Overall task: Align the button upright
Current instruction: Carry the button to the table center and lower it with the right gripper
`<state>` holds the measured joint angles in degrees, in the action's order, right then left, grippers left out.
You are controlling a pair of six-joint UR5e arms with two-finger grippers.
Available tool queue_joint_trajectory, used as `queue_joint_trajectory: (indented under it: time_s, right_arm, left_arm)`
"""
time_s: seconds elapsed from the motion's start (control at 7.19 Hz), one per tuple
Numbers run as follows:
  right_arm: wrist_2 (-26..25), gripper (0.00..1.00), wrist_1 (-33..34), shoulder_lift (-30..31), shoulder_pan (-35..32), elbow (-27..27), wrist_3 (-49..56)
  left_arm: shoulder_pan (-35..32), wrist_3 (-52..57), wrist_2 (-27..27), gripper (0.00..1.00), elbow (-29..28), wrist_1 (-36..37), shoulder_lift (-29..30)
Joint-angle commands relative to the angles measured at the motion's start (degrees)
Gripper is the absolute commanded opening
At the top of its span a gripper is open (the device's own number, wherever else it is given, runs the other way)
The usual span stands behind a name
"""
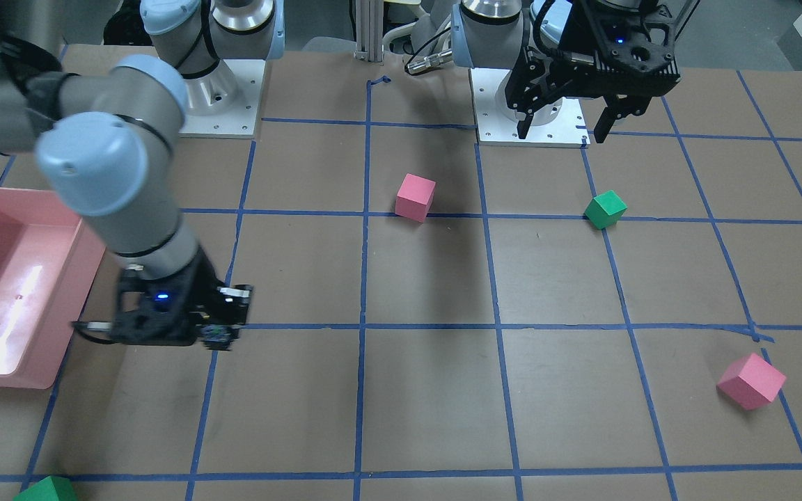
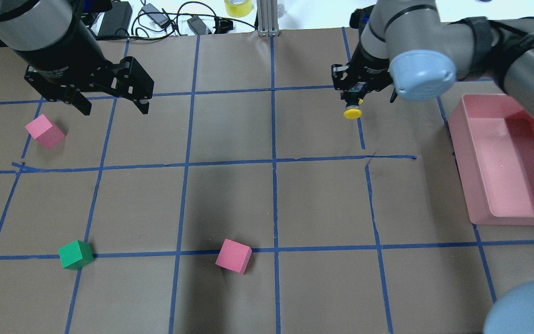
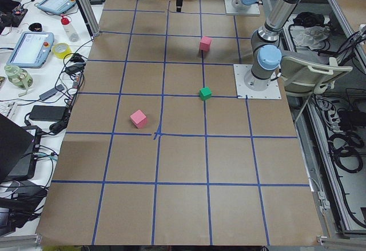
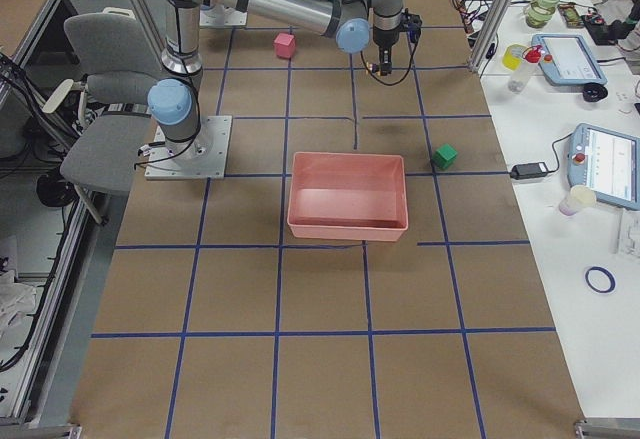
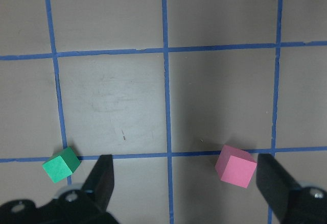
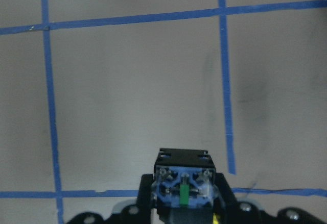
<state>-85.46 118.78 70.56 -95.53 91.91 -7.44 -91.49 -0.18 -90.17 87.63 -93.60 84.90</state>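
The button is held sideways in my right gripper (image 2: pixel 354 94), which is shut on its black body. Its round yellow cap (image 2: pixel 352 112) sticks out past the fingertips. In the right wrist view I see only the button's base end (image 6: pixel 183 184), bluish with a green strip, between the jaws. In the front-facing view the right gripper (image 1: pixel 218 335) hangs low over the table beside the pink bin. My left gripper (image 2: pixel 111 107) is open and empty, raised over the table, with a pink cube (image 5: pixel 235 166) and a green cube (image 5: pixel 61 164) below it.
A pink bin (image 2: pixel 480 185) stands on the robot's right side. A pink cube (image 2: pixel 44 131), a green cube (image 2: pixel 75 254) and another pink cube (image 2: pixel 233 256) lie on the brown taped table. A second green cube (image 1: pixel 46 489) sits at the far edge.
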Motion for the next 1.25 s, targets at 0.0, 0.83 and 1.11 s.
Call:
queue_joint_trajectory:
  time_s: [0.0, 0.83, 1.11]
  right_arm:
    - [-0.59, 0.00, 3.73, -4.18, -9.47, 0.29, -6.06]
    - [-0.41, 0.00, 14.80, -10.70, -16.01, 5.29, -10.14]
    - [0.38, 0.02, 17.95, -10.62, -16.18, 7.23, -10.14]
  left_arm:
    - [0.00, 0.00, 0.00, 1.00, 0.00, 0.00, 0.00]
    - [0.00, 0.00, 0.00, 1.00, 0.00, -0.09, 0.00]
    - [0.00, 0.00, 0.00, 1.00, 0.00, -0.09, 0.00]
